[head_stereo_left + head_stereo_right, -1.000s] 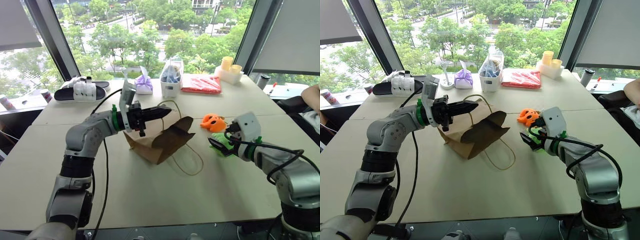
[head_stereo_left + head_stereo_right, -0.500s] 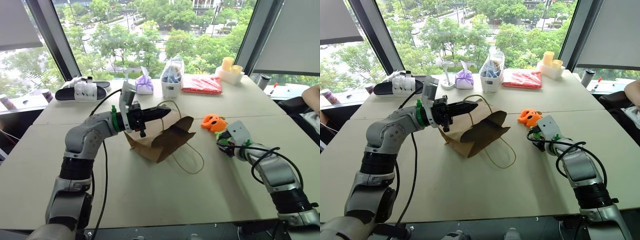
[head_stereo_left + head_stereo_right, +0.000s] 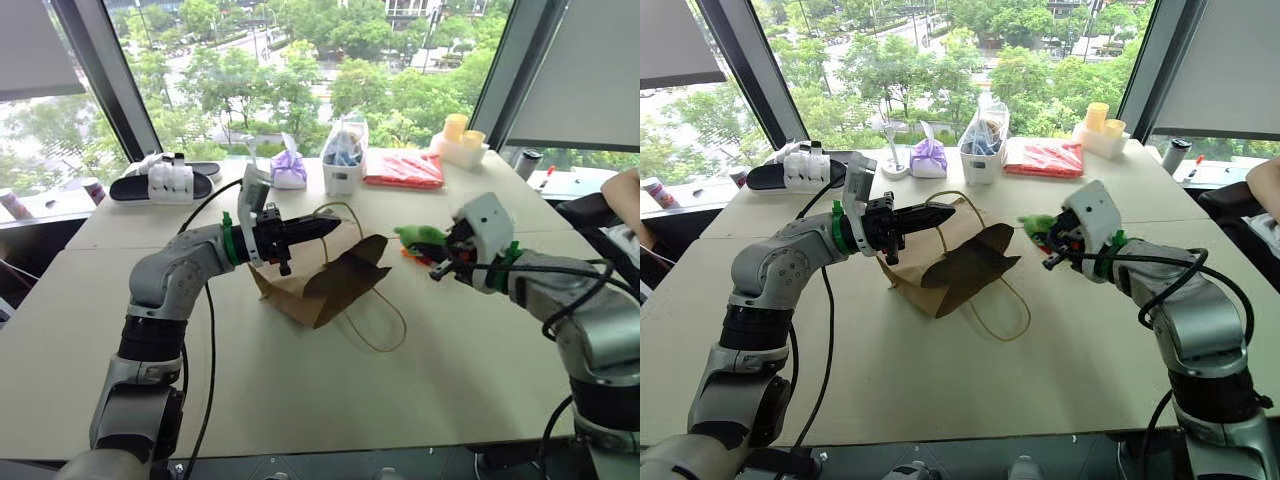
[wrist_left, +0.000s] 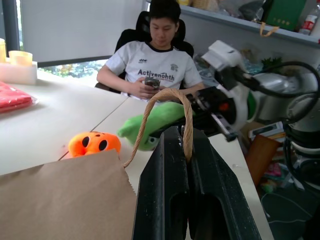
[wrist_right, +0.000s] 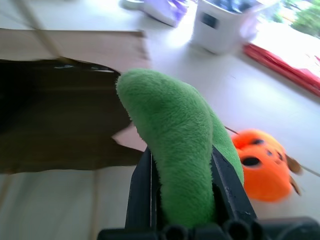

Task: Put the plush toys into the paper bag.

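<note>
Your left gripper (image 3: 335, 224), at the centre of the head view, is holding its jaws shut on one twisted loop handle (image 4: 165, 107) of the paper bag (image 3: 325, 280) — the handle is looping up over the jaws, plain in the left wrist view. The bag is leaning on the surface (image 3: 300, 400) just below that gripper, its dark mouth facing the right of the frame.

Your right gripper (image 3: 1048, 240) is sitting right of centre, jaws clamped on the green plush toy (image 5: 177, 140) (the toy is bulging out past them), lifted off the surface and pointing toward the bag's mouth. The orange plush toy (image 4: 94, 144) is lying on the surface just behind the green one. A person (image 4: 152, 62) is sitting at the far side in the left wrist view.
</note>
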